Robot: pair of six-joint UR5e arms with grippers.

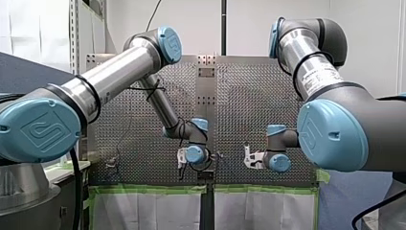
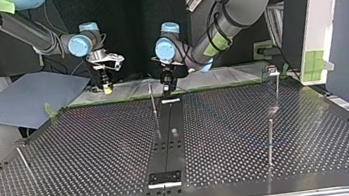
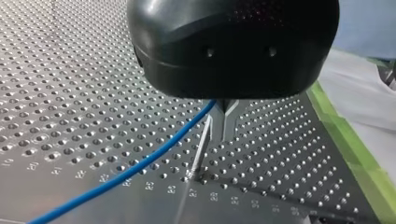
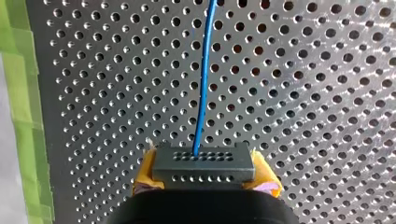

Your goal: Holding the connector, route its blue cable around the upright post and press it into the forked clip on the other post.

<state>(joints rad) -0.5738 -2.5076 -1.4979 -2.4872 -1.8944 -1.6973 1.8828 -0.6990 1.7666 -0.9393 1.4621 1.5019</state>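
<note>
Perforated metal table [image 2: 277, 130], green tape [image 4: 18, 93], white wall [image 1: 191, 24], right claw [image 4: 205, 176] pinching connector [image 4: 204, 163], left claw [image 3: 220, 119] grip unclear

— What finish does your table [image 4: 327, 93] show?
— Bare perforated metal, with a dull sheen.
— And the cable [image 4: 204, 84]?
— You see a smooth, slightly glossy blue jacket; the connector [image 4: 204, 163] looks like matt dark plastic.
</note>
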